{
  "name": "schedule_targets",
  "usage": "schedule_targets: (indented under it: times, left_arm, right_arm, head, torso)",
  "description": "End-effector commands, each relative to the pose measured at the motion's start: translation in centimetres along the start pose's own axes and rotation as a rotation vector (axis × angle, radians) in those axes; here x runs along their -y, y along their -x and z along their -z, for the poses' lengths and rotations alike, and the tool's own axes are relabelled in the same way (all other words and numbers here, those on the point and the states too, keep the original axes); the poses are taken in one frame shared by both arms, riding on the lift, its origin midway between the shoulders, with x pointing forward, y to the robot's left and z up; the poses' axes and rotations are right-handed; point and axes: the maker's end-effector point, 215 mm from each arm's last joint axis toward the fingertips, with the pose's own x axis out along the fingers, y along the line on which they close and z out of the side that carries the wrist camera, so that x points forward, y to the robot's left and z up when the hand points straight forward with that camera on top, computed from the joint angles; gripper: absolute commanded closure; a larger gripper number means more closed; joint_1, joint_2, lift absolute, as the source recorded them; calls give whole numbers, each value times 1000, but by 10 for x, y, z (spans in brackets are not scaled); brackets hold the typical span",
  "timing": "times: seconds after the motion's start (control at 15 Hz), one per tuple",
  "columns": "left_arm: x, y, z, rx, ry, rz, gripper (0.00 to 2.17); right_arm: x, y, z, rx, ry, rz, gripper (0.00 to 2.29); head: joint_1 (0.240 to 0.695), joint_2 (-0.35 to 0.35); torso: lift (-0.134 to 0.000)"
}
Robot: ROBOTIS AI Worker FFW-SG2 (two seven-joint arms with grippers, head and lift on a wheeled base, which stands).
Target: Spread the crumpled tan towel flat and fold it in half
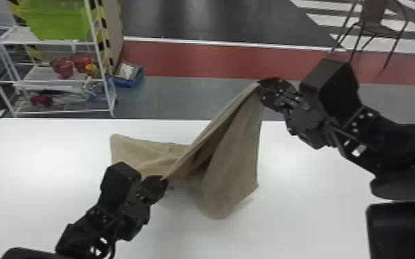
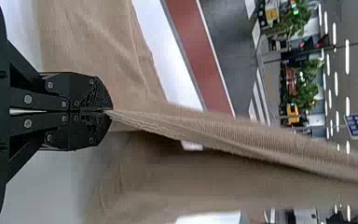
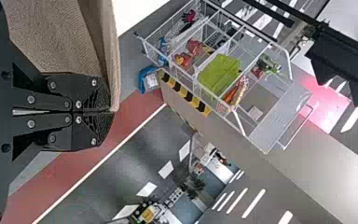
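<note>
My left gripper is low over the white table, shut on one edge of the tan towel. Higher and farther back, my right gripper holds another part of that edge, so the cloth slants up between them. The towel's left part lies on the table, and its right part hangs in folds. In the left wrist view the left gripper pinches the towel. The right wrist view has the right gripper closed at the towel's edge.
The white table spreads under both arms. Beyond its far left edge stands a white wire rack with a green bin. A blue box sits on the floor beside it, and a chair stands at the back right.
</note>
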Motion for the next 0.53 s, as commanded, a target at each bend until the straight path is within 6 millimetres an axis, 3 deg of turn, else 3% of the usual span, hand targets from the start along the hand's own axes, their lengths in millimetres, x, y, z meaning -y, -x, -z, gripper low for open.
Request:
schedule_targets:
  times: [0.0, 0.2, 0.47]
  left_arm:
    - [-54, 22, -11, 24, 12, -88, 2118]
    - [-96, 48, -40, 63, 1, -172, 2118]
    - [-141, 96, -98, 153, -21, -270, 2118]
  right_arm:
    - [2, 8, 11, 4, 35, -22, 1440]
    - [-43, 24, 19, 38, 164, -143, 1440]
    - [-36, 36, 34, 19, 217, -176, 1440]
  head:
    - [695, -104]
    - [695, -38]
    - [695, 20]
  torso:
    - [-123]
    - [-123]
    - [-123]
